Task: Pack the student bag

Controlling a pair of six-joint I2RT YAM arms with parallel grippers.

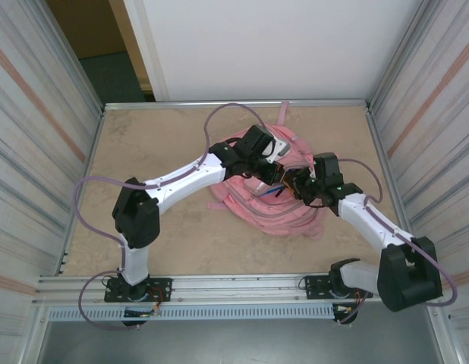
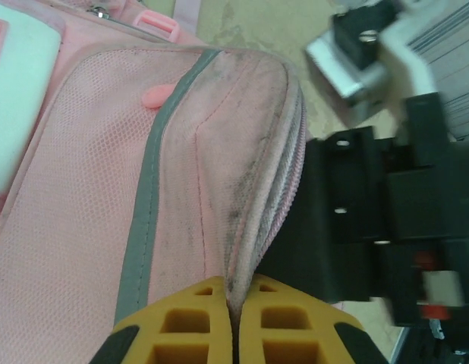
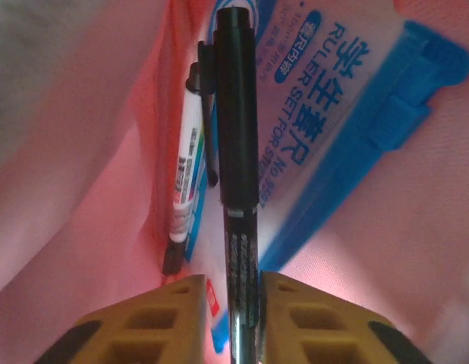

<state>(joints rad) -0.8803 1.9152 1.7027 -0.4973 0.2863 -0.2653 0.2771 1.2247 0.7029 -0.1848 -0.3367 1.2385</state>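
The pink student bag point(image 1: 265, 211) lies in a heap at the middle of the table. My left gripper point(image 2: 236, 307) is shut on the bag's zip edge point(image 2: 276, 189) and holds it up. My right gripper point(image 3: 233, 311) reaches inside the bag's pink lining point(image 3: 75, 197). Its jaws stand slightly open around a black pen point(image 3: 238, 144): the pen rests against the right finger, with a gap at the left finger. Beside the pen, inside the bag, lie a white marker point(image 3: 185, 178) and a clear ruler-set packet with blue print point(image 3: 333, 91). In the top view both grippers meet over the bag point(image 1: 284, 182).
My right arm's black wrist point(image 2: 356, 220) sits close to the right of the held zip edge. Ribbed metal walls point(image 1: 37, 129) enclose the tan table point(image 1: 151, 144) on both sides, and a white panel stands at the back. The arm bases stand at the near edge.
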